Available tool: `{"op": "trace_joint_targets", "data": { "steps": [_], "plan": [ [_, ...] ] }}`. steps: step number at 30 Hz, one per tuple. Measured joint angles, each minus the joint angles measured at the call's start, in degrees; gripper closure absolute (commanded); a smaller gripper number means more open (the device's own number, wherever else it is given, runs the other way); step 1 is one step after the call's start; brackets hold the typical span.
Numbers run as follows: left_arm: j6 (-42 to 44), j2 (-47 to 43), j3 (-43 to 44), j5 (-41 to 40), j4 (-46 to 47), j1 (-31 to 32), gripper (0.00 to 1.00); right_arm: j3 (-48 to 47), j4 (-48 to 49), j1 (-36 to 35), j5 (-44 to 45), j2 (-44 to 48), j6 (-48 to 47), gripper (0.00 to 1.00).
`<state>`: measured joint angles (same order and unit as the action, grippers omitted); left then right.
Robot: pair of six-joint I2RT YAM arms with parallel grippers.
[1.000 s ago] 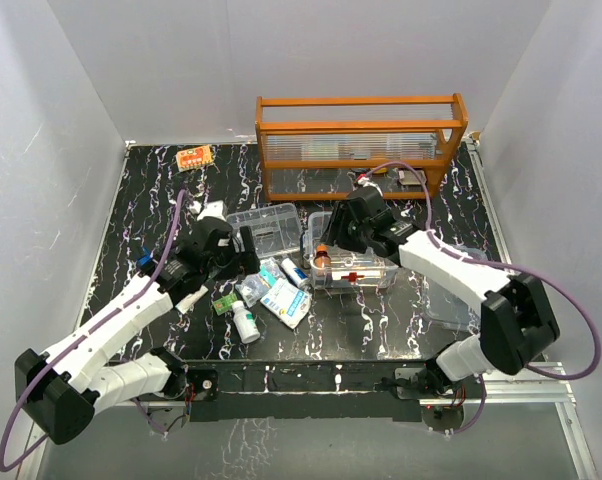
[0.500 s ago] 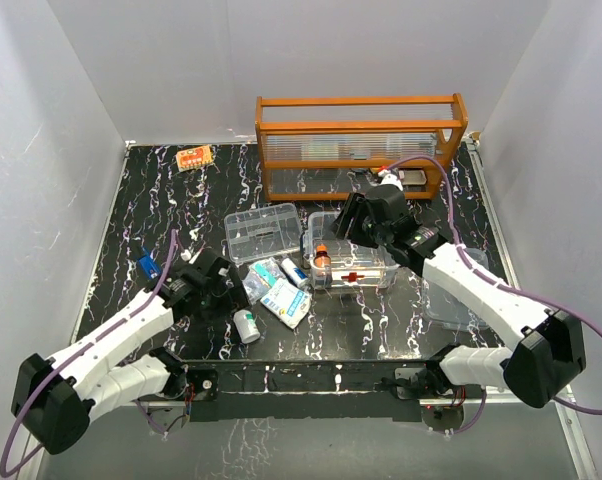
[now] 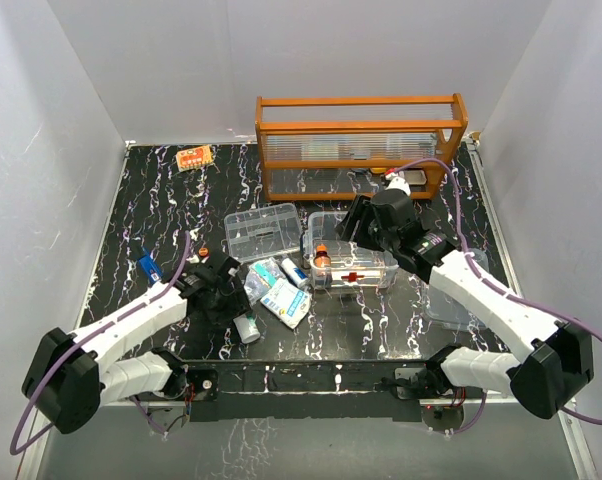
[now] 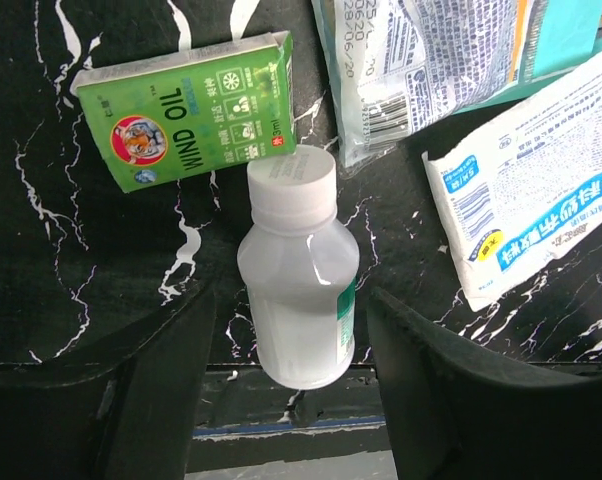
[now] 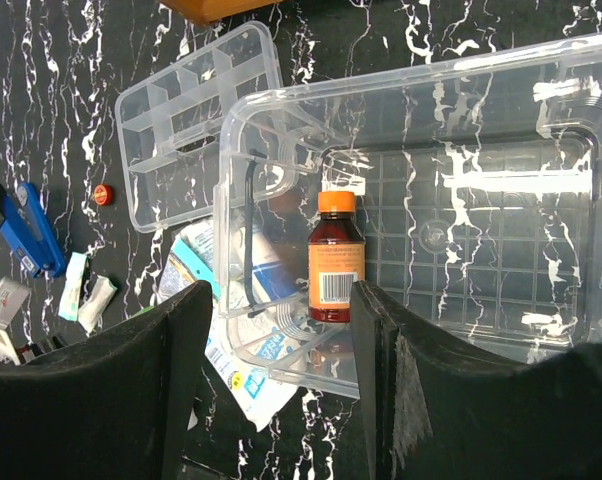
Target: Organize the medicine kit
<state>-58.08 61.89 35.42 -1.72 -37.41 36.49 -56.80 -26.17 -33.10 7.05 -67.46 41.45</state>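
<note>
medicine kit box [image 5: 401,95] mid-table, brown bottle [image 5: 335,258] inside. right gripper [image 5: 281,300] over box – spread, empty. left gripper [image 4: 293,335] front-left of box, spread astride white bottle [image 4: 299,280], gaps both sides – bottle base at table edge [image 4: 71,362].

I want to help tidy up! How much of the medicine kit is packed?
Only the brown bottle sits in the clear box. The left gripper straddles the white bottle, jaws open, not gripping yet. The green carton, packets and divided tray lie outside.
</note>
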Motion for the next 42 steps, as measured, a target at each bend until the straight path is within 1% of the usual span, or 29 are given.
{"op": "trace_joint_targets", "data": {
  "steps": [3,6,11,13,17,20,26,30,32,35,39,42],
  "plan": [
    [0.5,2.1,0.0,0.0,1.4,0.0,0.43,0.4,-0.5,0.0,0.4,0.5,0.0,0.44],
    [1.1,3.5,0.0,0.0,2.3,0.0,0.47,0.4,-0.7,0.0,0.5,0.8,-0.5,0.44],
    [2.4,4.3,0.0,-0.2,3.4,0.0,0.53,0.4,-0.7,0.0,-1.1,1.7,-2.3,0.43],
    [2.8,4.3,0.0,-0.4,3.8,0.0,0.52,0.4,-0.7,0.0,-2.1,2.0,-2.8,0.42],
    [3.2,4.3,-0.4,-0.6,4.9,0.0,0.47,0.4,-0.8,0.0,-3.7,2.6,-3.5,0.41],
    [3.2,4.3,-1.8,-0.6,6.6,0.0,0.46,0.4,-0.9,0.0,-4.4,3.6,-3.7,0.41],
    [3.5,4.3,-3.2,-0.7,8.1,0.0,0.6,0.4,-1.8,0.0,-4.7,6.9,-3.3,0.43],
    [3.7,3.4,-3.2,-1.2,8.5,0.0,0.61,0.4,-3.3,0.0,-4.7,8.5,-3.2,0.4],
    [4.1,1.9,-3.0,-1.4,8.0,0.0,0.62,0.5,-3.6,0.0,-5.2,9.4,-3.2,0.35],
    [5.4,-1.6,-0.9,-1.7,6.5,0.0,0.62,1.8,-2.0,0.0,-7.0,11.4,-3.5,0.29],
    [9.8,-6.2,4.3,-1.4,7.5,0.0,0.62,3.6,2.0,0.0,-11.5,12.7,-4.0,0.28],
    [14.1,-6.7,9.4,0.2,9.6,-0.1,0.63,4.0,6.6,0.0,-18.1,11.4,-4.9,0.26]
  ]
}}
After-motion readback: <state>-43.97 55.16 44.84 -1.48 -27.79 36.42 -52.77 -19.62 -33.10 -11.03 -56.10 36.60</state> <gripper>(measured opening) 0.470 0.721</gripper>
